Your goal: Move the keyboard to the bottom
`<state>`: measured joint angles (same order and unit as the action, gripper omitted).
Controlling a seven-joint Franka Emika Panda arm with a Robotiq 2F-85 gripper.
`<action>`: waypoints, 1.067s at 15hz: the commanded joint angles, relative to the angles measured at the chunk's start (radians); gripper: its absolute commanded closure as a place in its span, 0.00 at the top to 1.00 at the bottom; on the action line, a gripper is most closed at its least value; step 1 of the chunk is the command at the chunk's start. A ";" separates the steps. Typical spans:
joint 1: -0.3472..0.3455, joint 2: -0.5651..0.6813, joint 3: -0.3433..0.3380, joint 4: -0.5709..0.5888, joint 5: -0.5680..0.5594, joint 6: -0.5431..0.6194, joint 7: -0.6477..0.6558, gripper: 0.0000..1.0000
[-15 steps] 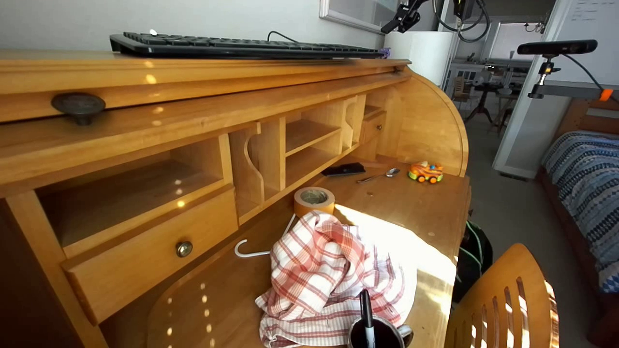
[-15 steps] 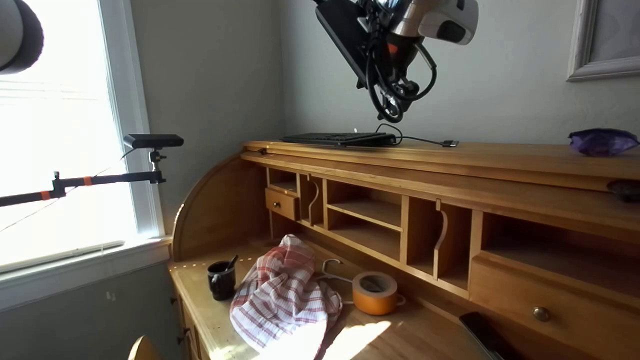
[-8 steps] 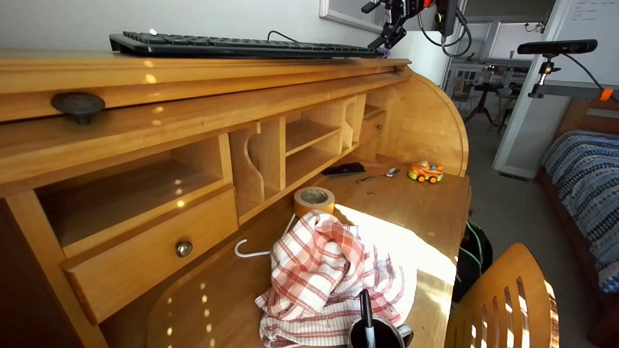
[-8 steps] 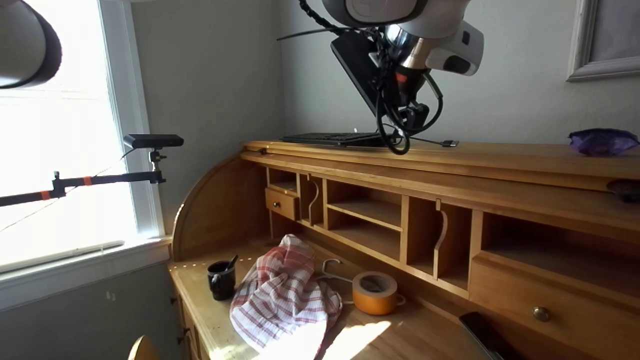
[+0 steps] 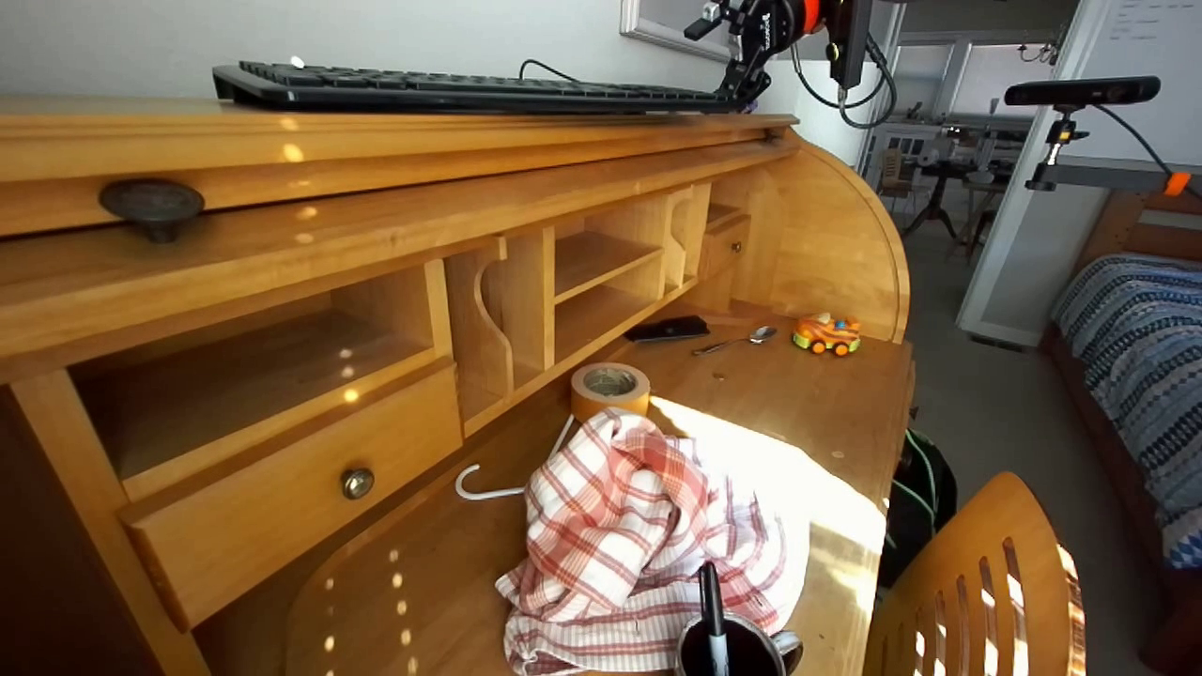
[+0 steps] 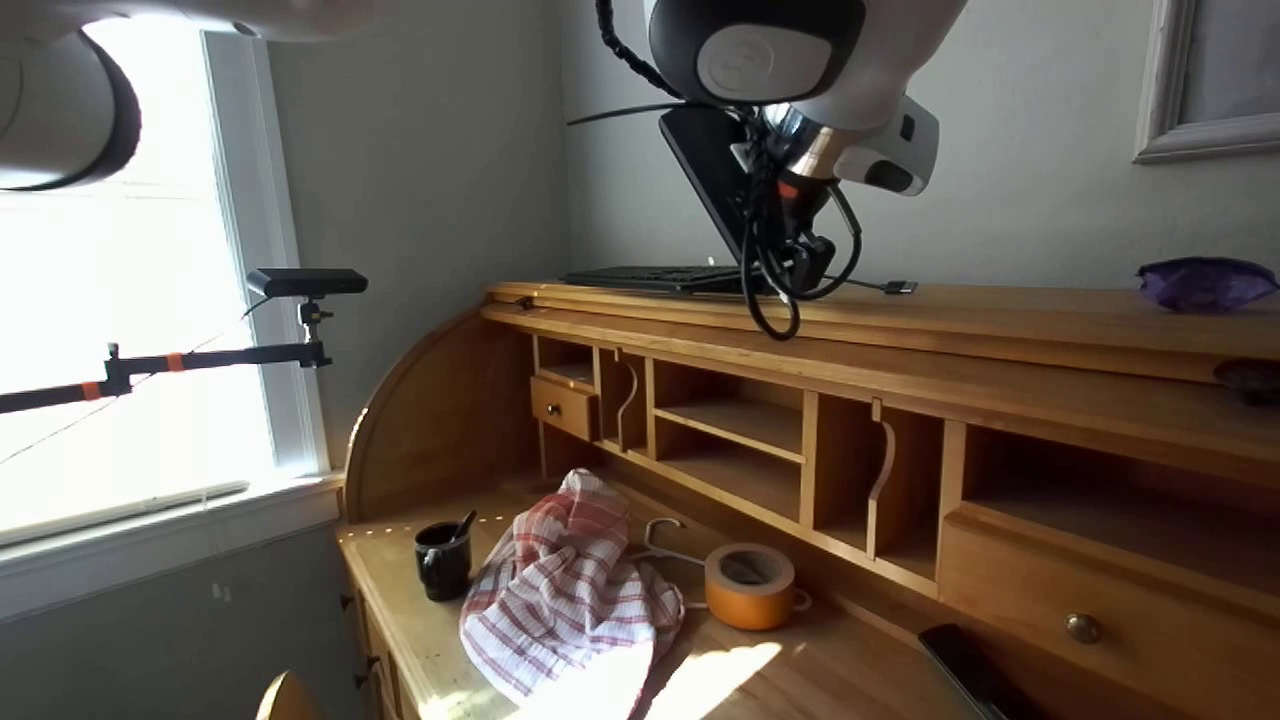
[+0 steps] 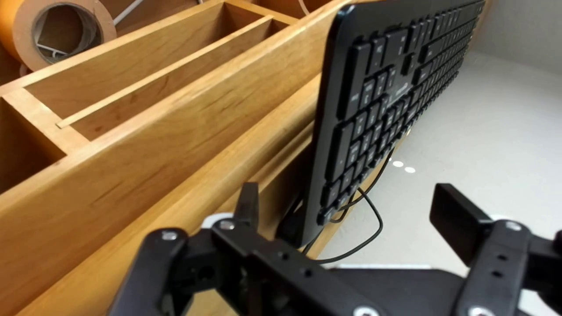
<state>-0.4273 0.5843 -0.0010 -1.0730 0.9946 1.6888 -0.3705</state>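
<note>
The black keyboard lies flat along the narrow wooden top ledge of the desk; it also shows in an exterior view as a dark strip. Below is the bottom, the honey-coloured work surface. My gripper stands open at one end of the keyboard. In the wrist view that end appears between the spread fingers, closer to the left one; nothing is gripped. An exterior view has the gripper with its lower finger right by the keyboard's far end; whether they touch I cannot tell.
The work surface carries a checked cloth, a tape roll, a mug, a hanger, a phone, a spoon and a toy car. A wall stands behind the ledge. The keyboard's cable loops beside the gripper.
My gripper has come down and toward the keyboard's end, its lower finger reaching ledge height. Keyboard and desk items have stayed where they were.
</note>
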 commanded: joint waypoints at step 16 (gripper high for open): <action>-0.009 0.073 0.066 0.037 0.119 -0.036 0.166 1.00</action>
<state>-0.4282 0.6210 0.0504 -1.0724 1.0858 1.6798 -0.2440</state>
